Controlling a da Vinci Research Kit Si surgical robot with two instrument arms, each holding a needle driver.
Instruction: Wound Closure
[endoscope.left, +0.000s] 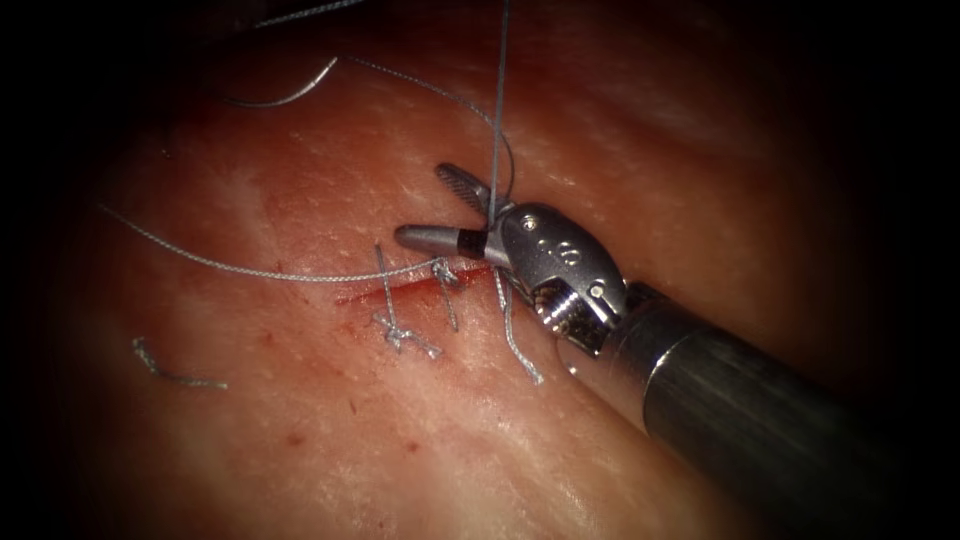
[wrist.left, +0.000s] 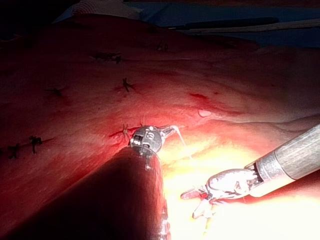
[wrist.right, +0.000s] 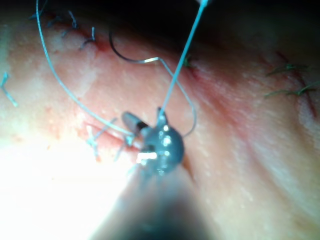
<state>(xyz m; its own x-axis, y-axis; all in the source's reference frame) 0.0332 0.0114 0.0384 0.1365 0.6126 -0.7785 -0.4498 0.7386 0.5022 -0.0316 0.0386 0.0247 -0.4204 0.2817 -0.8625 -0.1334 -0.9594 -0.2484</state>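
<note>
My right tool (endoscope.left: 425, 205) comes in from the lower right, and its open jaws lie over the right end of the cut (endoscope.left: 400, 288) in the tissue (endoscope.left: 300, 440). A taut thread (endoscope.left: 497, 100) drops straight from above into the crotch between those jaws. They grip nothing. The curved needle (endoscope.left: 290, 97) lies loose on the tissue far up and left of the cut, held by no tool and not in the tissue. It is seen as a dark arc, the needle (wrist.right: 125, 55), in the right wrist view. The left tool (wrist.left: 196, 202) hovers away from the cut.
A tied knot (endoscope.left: 400, 335) with short tails sits left of the cut's middle, and a second stitch (endoscope.left: 445, 272) crosses the cut. A long thread (endoscope.left: 220, 265) trails off to the left. A cut end of thread (endoscope.left: 175, 375) lies lower left. Red fluid lines the cut.
</note>
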